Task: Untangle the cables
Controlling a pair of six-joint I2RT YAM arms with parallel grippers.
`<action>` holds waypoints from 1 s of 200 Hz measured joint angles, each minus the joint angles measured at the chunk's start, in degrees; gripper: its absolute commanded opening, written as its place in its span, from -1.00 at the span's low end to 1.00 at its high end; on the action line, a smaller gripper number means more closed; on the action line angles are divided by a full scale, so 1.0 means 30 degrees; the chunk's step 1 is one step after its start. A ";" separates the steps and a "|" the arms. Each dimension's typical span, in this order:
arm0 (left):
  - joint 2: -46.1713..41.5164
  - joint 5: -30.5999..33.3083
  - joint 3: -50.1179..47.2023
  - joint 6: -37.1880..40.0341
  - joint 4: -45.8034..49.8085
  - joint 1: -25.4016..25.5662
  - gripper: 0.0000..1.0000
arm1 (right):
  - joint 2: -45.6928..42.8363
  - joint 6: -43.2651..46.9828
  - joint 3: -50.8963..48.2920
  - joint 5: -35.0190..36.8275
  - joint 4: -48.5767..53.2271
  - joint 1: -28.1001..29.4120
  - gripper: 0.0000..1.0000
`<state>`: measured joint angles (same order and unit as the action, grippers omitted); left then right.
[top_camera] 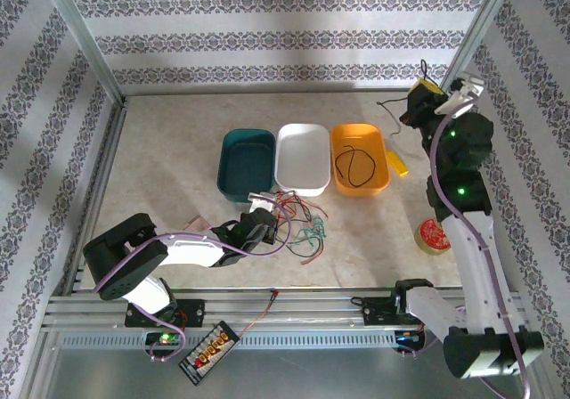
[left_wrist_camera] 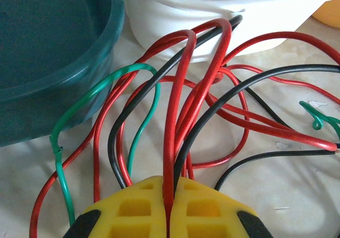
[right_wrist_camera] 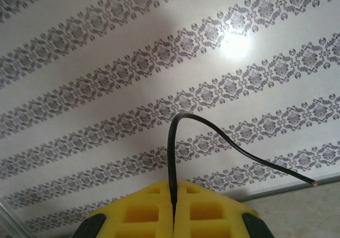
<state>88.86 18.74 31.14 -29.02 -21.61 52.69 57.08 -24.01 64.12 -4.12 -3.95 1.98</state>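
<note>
Left gripper (top_camera: 260,223) lies low just in front of the white tub (top_camera: 303,158) in the top view, at the edge of the tangled cables (top_camera: 298,225) — red, green and black loops on the table before that tub. Right gripper (top_camera: 419,105) hangs raised, well right of the white tub, beyond the orange tub (top_camera: 360,128). From the left wrist, the yellow jaws are pressed together on a red cable (left_wrist_camera: 169,142), with other loops fanning toward the white tub. From the right wrist, the jaws pinch a black cable (right_wrist_camera: 212,132) — its bare end hangs in air.
</note>
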 measured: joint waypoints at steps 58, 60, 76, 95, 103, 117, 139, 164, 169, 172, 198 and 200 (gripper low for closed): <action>0.0007 -0.0007 0.0073 -0.0007 0.0073 -0.0058 -1.00 | 0.2331 0.1202 0.0015 0.0124 -0.0882 0.0000 -1.00; 0.0007 -0.0007 0.0073 -0.0007 0.0073 -0.0058 -1.00 | 0.2353 0.1202 -0.0087 0.0124 -0.0940 0.0000 -1.00; 0.0007 0.0000 0.0073 -0.0007 0.0073 -0.0073 -1.00 | 0.2353 0.1195 -0.0969 0.0182 -0.1275 0.0015 -1.00; 0.0007 -0.0007 0.0080 -0.0007 0.0080 -0.0073 -1.00 | 0.2463 0.1144 -0.2164 0.0576 -0.1472 0.0022 -1.00; 0.0007 -0.0007 0.0087 -0.0007 0.0087 -0.0073 -1.00 | 0.2543 0.1129 -0.2608 0.0736 -0.1494 0.0051 -1.00; 0.0007 -0.0007 0.0095 -0.0007 0.0102 -0.0073 -1.00 | 0.2725 0.1064 -0.3315 0.1049 -0.1494 0.0182 -1.00; 0.0080 -0.0007 0.0153 0.0000 0.0131 -0.0073 -1.00 | 0.2980 0.0925 -0.4226 0.1574 -0.1290 0.0692 -1.00; 0.0160 -0.0015 0.0291 0.0000 0.0233 -0.0073 -1.00 | 0.3366 0.0561 -0.5166 0.2681 -0.0736 0.1683 -1.00; 0.0175 -0.0015 0.0306 0.0000 0.0240 -0.0073 -1.00 | 0.3475 0.0444 -0.5340 0.2951 -0.0576 0.1872 -1.00; 0.0182 -0.0015 0.0321 0.0000 0.0248 -0.0073 -1.00 | 0.3541 0.0415 -0.5450 0.3111 -0.0481 0.1974 -1.00; 0.0182 -0.0015 0.0342 0.0000 0.0284 -0.0073 -1.00 | 0.4517 -0.0262 -0.6113 0.4568 0.0357 0.2659 -1.00; 0.0182 -0.0015 0.0342 0.0000 0.0291 -0.0073 -1.00 | 0.4583 -0.0284 -0.6142 0.4656 0.0393 0.2681 -1.00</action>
<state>89.41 18.70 32.16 -29.02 -20.73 52.47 70.83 -24.86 45.69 9.85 -2.76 10.02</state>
